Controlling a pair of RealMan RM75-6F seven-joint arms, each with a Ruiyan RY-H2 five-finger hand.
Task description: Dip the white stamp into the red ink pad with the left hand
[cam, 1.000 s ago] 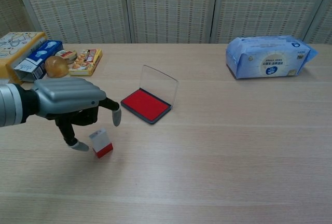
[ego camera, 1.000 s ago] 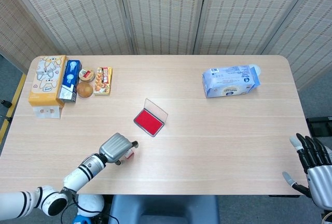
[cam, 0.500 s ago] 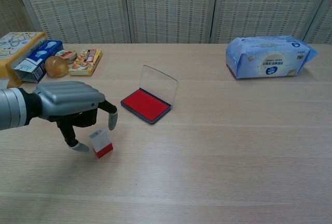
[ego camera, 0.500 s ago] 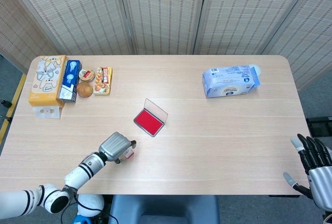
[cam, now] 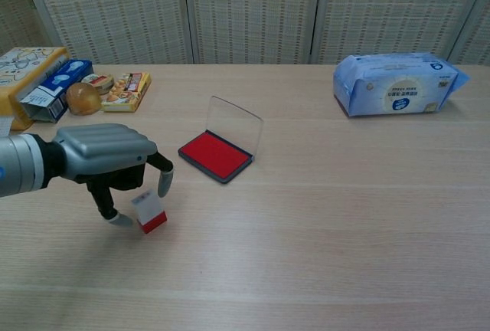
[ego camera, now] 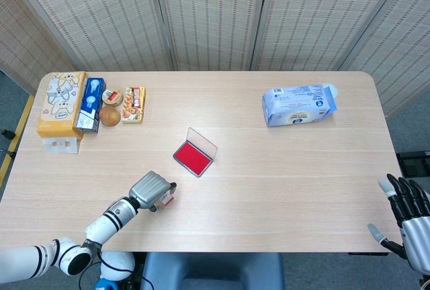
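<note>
Standing upright on the table (cam: pixel 321 216), the white stamp (cam: pixel 150 211) is a small block with a white upper body and a red base. It sits near the front edge, well short of the red ink pad (cam: pixel 215 155), whose clear lid is propped open behind its red surface. The left hand (cam: pixel 107 161) arches over the stamp, fingers curled downward: one fingertip lies just beside the stamp's top on the pad side, the thumb tip reaches down close to its other side. Whether either actually touches the stamp cannot be told, and the stamp rests on the wood. In the head view the left hand (ego camera: pixel 150 190) leaves most of the stamp (ego camera: pixel 166 199) showing. The right hand (ego camera: pixel 411 226) hangs off the table's right corner, fingers spread, holding nothing. Compared with a second ago, the left hand's fingers have drawn in closer around the stamp, which has not moved.
</note>
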